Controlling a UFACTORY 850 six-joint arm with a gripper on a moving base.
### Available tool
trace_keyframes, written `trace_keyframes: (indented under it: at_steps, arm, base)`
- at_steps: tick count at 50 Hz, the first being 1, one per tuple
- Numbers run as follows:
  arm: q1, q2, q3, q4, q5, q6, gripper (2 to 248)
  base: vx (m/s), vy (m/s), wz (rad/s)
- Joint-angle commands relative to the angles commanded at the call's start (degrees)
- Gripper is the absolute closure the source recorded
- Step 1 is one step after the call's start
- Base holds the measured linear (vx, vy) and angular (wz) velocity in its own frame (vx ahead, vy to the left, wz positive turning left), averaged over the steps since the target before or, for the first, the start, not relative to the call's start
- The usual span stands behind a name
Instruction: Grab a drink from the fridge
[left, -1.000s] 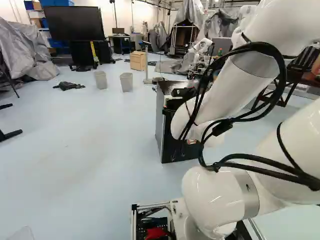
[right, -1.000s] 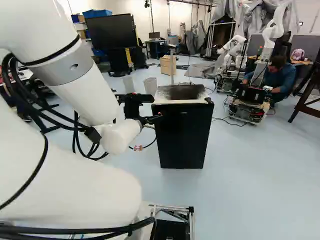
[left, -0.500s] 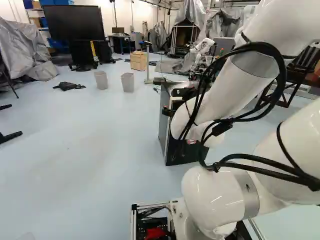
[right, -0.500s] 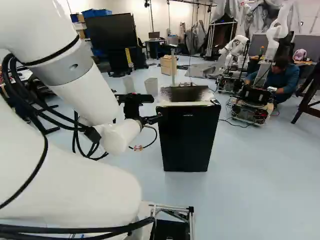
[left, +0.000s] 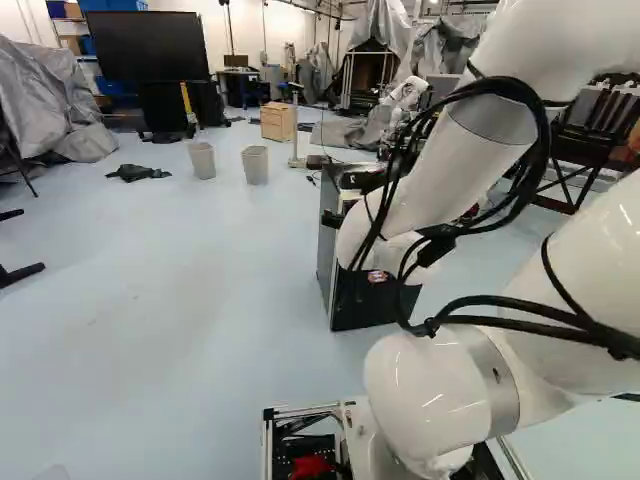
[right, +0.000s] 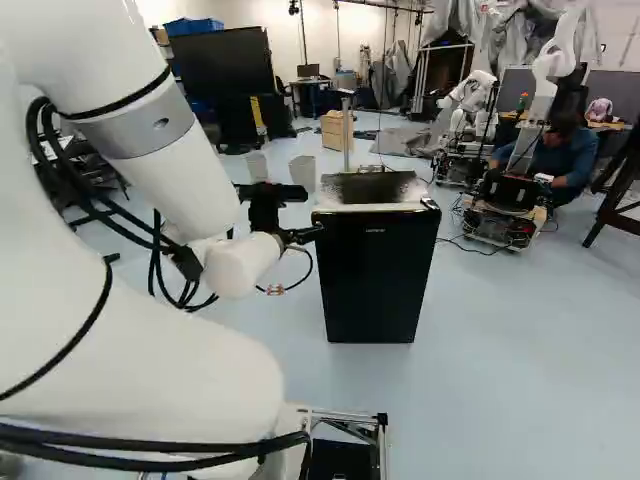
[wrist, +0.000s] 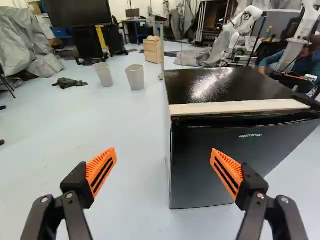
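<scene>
Two orange-padded fingers (wrist: 101, 171) of the claw (right: 298, 236) stand wide apart, with nothing gripped between them. One shows against the pale floor (wrist: 60, 155), while the other lines up with the dark front of the fridge (wrist: 225, 160); whether that finger touches it, I cannot tell. The fridge stands on the floor ahead of the claw, upright, just right of the middle of the right base view and partly behind the arm (left: 440, 180) in the left base view. Its door looks closed, hiding the inside, and a pale strip (wrist: 240, 107) runs along the front edge of its glossy dark top. Farther off, two grey bins (wrist: 135, 76) stand near a wooden cabinet (wrist: 151, 51), with a crumpled dark cloth (wrist: 69, 83) on the floor and a large black screen (wrist: 77, 12) beyond. Another robot (right: 470, 95) stands behind the fridge, toward the right of the right base view.
</scene>
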Motion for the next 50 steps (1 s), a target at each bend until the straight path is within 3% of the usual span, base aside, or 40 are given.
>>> trace_keyframes:
  at_steps: [22, 50]
  arm:
    - [4.8, -4.5, -2.5, 9.0, 1.2, 0.0, 3]
    - [11.2, -10.6, -3.9, 21.6, 7.7, 0.0, 3]
  base:
    - [0.000, 0.000, 0.000]
    - [0.000, 0.000, 0.000]
